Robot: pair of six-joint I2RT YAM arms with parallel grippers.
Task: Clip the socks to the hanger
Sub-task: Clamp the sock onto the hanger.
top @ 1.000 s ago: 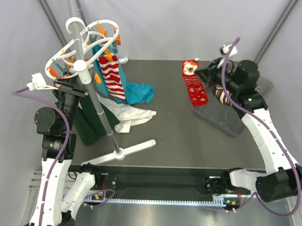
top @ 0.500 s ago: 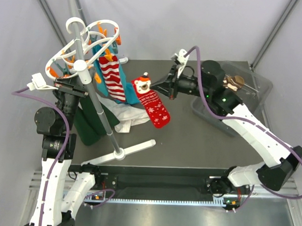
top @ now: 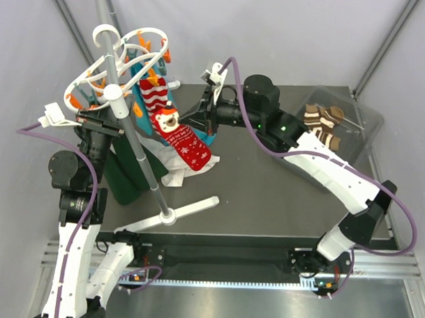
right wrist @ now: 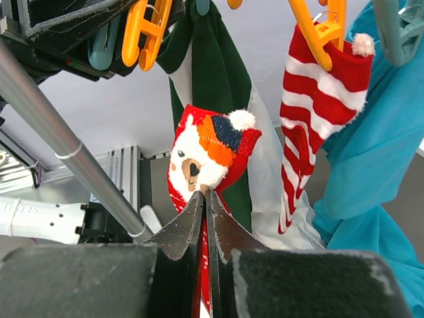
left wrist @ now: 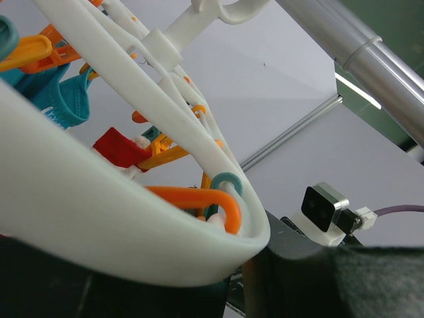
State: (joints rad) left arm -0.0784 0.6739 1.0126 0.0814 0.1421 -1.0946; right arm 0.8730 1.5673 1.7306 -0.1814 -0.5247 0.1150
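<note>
Your right gripper point(right wrist: 204, 194) is clamped on a thin edge of the sock point(right wrist: 212, 142); bump the pole point(right wrist: 66, 147) at 9 o'clock and it could slip.

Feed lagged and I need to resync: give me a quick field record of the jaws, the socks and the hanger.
right jaws: shut on bear sock, raised beside hanger
left jaws: close under a hanger ring, open or shut unclear
striped sock: hanging from orange clip
brown-and-cream socks: lying in clear bin
</note>
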